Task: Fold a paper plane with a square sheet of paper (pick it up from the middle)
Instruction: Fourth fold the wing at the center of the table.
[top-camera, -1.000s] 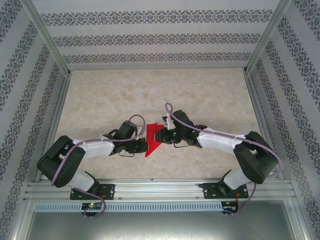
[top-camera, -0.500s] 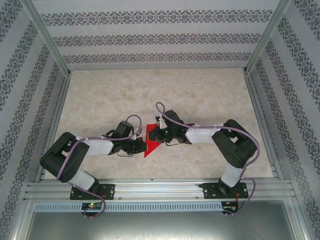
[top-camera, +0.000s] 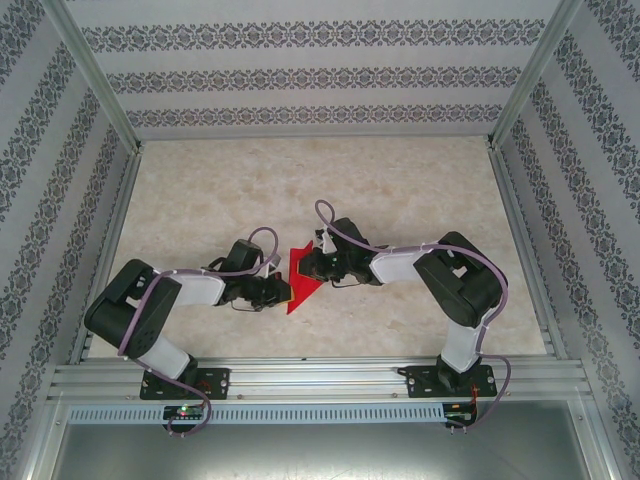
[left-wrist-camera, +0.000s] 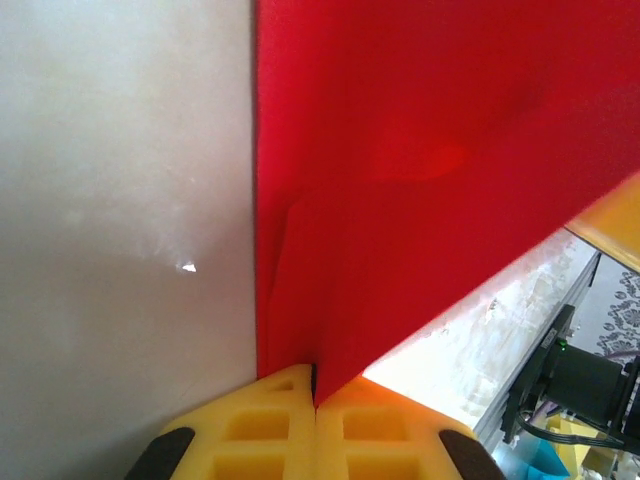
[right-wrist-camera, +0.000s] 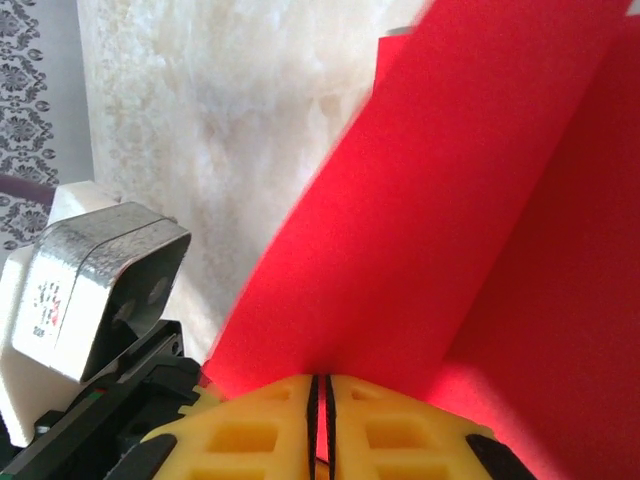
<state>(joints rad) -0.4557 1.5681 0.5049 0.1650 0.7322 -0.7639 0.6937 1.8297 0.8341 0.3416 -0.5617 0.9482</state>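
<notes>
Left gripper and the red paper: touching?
Touching. The left wrist view shows the paper with its corner clamped between the shut jaws of the left gripper.

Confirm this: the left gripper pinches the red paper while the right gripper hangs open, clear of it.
Not quite. The right gripper is slightly open but right at the red paper, as the right wrist view shows. The left gripper does pinch it.

free table (top-camera: 420, 180) from 10 to 2 o'clock, centre blocked by left hand clamped on the square sheet of paper (top-camera: 302, 289) and right hand slightly open at it, patterned walls (top-camera: 320, 75) at 9, 12 and 3
</notes>
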